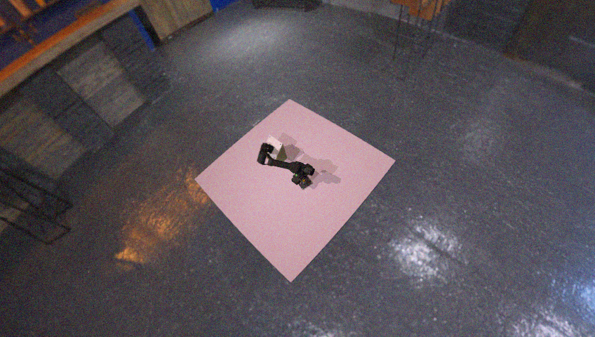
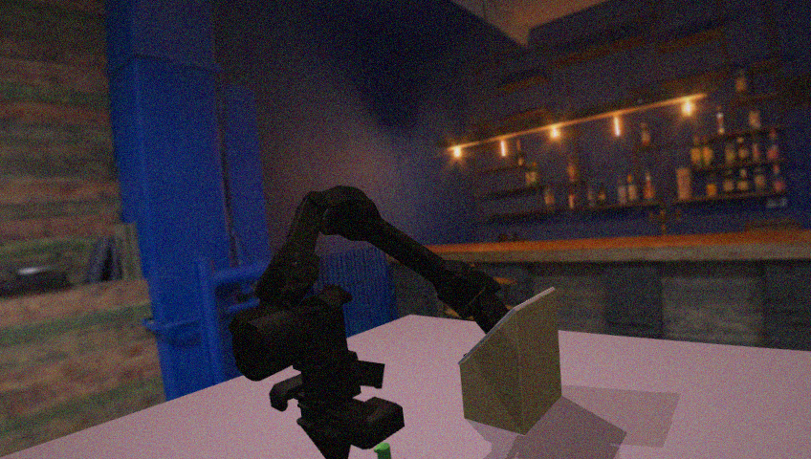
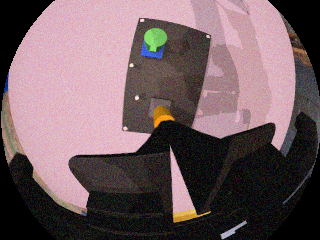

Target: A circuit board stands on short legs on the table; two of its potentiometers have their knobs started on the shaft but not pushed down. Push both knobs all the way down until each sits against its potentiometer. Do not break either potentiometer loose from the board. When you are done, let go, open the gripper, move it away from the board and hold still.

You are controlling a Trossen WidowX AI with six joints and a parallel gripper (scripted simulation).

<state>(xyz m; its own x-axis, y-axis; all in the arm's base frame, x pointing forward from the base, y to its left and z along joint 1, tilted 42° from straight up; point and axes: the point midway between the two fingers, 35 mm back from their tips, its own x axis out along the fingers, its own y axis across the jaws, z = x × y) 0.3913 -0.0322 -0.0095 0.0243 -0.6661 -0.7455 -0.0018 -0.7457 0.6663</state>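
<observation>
The dark circuit board (image 3: 172,75) lies under my gripper in the wrist view, with small white dots near its edges. A green knob (image 3: 155,37) (image 2: 383,450) stands over a blue potentiometer (image 3: 151,52) at the board's far end. An orange knob (image 3: 162,116) stands over a grey potentiometer (image 3: 160,104) at the near end. My gripper (image 3: 166,125) is shut with nothing between the fingers. Its tips are at the orange knob's top and overlap its near edge; whether they touch is unclear. The tips run out of the frame in the exterior view. Gaps under the knobs cannot be made out.
An olive wedge-shaped block (image 2: 512,375) (image 1: 282,154) with a pale sloping panel (image 1: 273,142) stands on the pink table top (image 1: 266,217), close to the arm's base (image 1: 263,153). The arm reaches past it to the board. Shadows fall beside the board.
</observation>
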